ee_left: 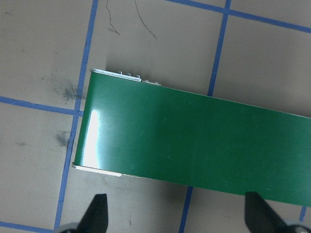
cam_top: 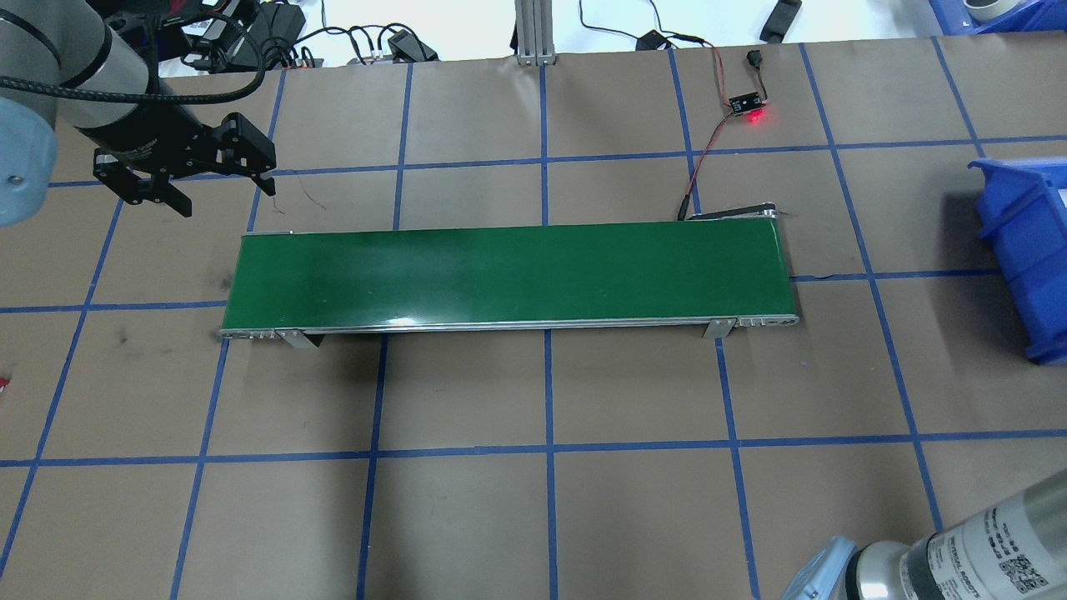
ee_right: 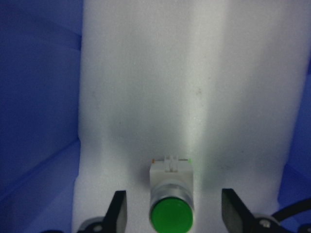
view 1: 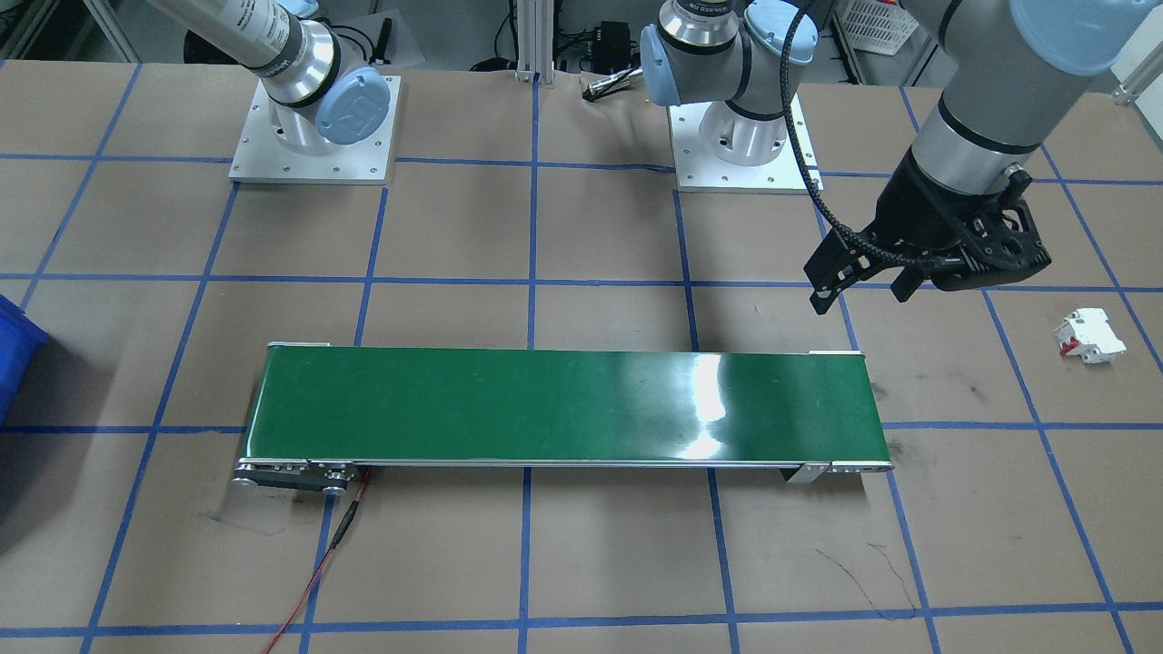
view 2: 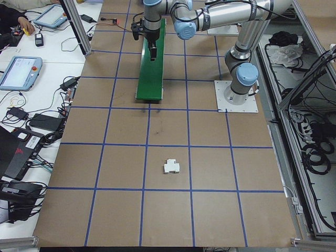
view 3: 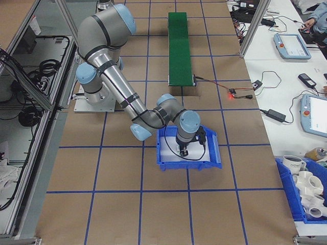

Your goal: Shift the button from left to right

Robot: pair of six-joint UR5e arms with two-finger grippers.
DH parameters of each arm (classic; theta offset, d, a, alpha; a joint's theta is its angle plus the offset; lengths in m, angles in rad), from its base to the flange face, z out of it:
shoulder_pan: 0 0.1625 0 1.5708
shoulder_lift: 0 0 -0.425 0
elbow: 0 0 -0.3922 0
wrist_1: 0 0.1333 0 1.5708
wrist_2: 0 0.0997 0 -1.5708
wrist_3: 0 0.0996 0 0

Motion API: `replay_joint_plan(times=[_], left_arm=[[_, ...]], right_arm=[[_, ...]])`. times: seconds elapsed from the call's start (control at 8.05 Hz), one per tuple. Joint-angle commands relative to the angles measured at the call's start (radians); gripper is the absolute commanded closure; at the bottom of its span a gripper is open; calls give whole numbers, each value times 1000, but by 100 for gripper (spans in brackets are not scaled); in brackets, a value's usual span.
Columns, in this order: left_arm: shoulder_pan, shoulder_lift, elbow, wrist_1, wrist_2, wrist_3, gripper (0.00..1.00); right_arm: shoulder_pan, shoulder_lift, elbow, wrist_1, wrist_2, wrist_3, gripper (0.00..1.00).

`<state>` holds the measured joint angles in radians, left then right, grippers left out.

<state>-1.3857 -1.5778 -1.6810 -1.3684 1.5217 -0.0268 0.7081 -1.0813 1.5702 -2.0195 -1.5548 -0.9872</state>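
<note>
- right wrist view only: button (ee_right: 171, 208) on white foam (ee_right: 189, 97) inside the blue bin (ee_right: 39, 97), green cap toward the camera, lying between the spread fingers (ee_right: 118, 208) of the right claw (ee_right: 174, 212), touching neither.
- right side view: right claw (view 3: 182, 151) lowered into the bin (view 3: 214, 153); button not discernible.
- front view: left claw (view 1: 868, 282) apart, holding nothing, above the counter (view 1: 581, 563) near the belt (view 1: 563, 404) end; white breaker (view 1: 1088, 335) well apart.
</note>
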Motion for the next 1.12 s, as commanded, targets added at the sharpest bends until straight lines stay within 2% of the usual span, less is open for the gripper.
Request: replay_joint_plan(times=[0.0,0.12,0.25,0.37,0.5,0.75,0.99], left_arm=[[1,-13,6,0,0,-7,0],[-1,-13,7,0,-1,-7,0],[1,-11,7,0,-1,-7,0],[1,-14,7,0,-1,-8,0],[-1,-14,7,0,-1,-8,0],[-1,-13,6,0,-1,-7,0],[-1,-11,6,0,-1,-5,0]], right_arm=[[7,-116,-2,53,-8,4,0],[31,-177,-4,132,-10,12,0],[92,-245,-7,162,-31,34,0],[167,-300,-15,206,-63,118,0],[230,-340,-15,252,-54,209,0],[403,-397,-18,259,-33,313,0],[606,-448,-19,268,-30,520,0]])
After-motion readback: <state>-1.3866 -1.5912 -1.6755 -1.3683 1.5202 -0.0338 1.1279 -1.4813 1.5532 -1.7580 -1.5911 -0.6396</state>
